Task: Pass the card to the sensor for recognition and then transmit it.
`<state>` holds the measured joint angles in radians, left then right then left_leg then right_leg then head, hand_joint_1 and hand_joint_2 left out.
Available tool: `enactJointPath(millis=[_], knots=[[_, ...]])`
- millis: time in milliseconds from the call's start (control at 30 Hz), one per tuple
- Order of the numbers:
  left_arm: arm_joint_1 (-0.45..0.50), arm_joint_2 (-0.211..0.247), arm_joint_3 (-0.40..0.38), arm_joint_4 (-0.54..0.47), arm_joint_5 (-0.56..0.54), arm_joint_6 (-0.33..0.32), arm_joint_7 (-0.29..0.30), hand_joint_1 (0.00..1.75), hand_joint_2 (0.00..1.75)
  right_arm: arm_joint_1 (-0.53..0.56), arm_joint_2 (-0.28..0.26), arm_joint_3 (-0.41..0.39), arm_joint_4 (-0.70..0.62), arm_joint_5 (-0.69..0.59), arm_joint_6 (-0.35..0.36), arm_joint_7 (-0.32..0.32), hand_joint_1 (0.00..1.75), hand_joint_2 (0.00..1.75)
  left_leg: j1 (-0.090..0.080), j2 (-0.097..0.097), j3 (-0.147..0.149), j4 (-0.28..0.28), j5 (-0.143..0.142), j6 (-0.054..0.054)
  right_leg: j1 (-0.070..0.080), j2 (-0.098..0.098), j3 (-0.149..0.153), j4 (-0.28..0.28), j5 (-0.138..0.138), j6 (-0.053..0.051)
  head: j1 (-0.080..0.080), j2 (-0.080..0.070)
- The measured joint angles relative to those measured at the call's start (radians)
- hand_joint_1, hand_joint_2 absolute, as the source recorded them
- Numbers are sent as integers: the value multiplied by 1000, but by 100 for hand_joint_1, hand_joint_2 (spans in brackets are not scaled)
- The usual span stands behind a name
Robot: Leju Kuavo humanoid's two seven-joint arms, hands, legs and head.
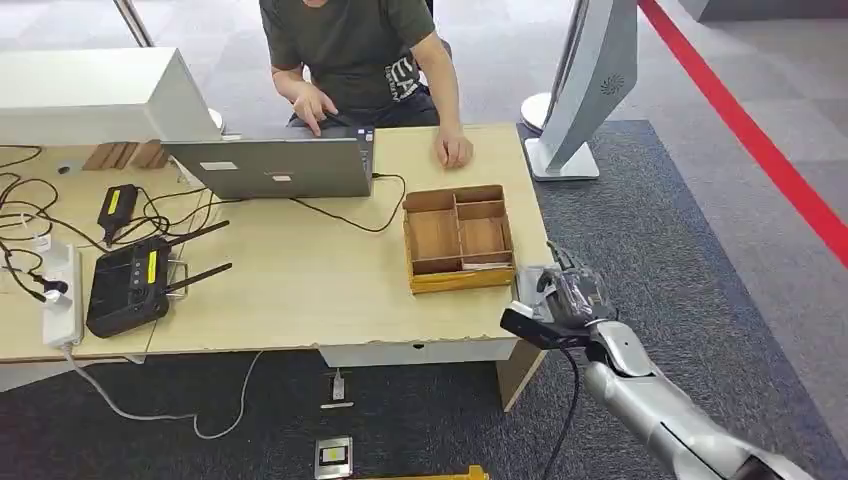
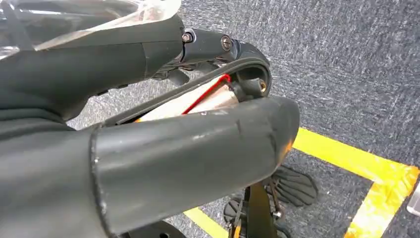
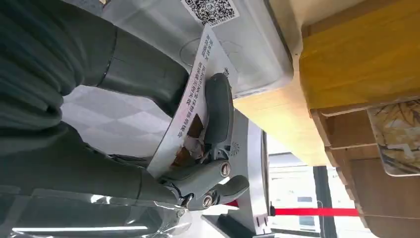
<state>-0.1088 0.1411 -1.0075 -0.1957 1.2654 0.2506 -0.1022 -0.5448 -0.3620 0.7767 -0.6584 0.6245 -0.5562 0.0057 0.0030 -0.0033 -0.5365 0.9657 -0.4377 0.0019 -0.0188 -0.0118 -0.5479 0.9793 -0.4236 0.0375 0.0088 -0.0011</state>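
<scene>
Robot hand (image 2: 163, 124) above grey carpet (image 2: 356, 74), yellow tape (image 2: 346, 158).

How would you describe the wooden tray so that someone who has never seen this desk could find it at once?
Start at the long pale desk where a person works at a laptop. Go to the desk's right end, near the front corner: the wooden tray lies there. It is the one open box split by dividers into compartments, unlike the black cabled devices at the left end.

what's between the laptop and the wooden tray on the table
In the head view, a black cable curves across bare tabletop between the laptop and the wooden tray.
</scene>
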Motion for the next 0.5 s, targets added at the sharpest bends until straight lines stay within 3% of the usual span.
enactJointPath(millis=[267,500], knots=[[0,0,0,0,-3,-9,-6,0,0,-6,1,0,11,0,-21,-9,175,175,0,0,1,0,0,0,0,0,2,0,0,0,0,0],[1,0,0,0,-4,-18,-14,0,0,-31,-23,0,-17,30,-10,22,175,175,0,0,1,0,0,0,0,0,2,0,0,0,0,0]])
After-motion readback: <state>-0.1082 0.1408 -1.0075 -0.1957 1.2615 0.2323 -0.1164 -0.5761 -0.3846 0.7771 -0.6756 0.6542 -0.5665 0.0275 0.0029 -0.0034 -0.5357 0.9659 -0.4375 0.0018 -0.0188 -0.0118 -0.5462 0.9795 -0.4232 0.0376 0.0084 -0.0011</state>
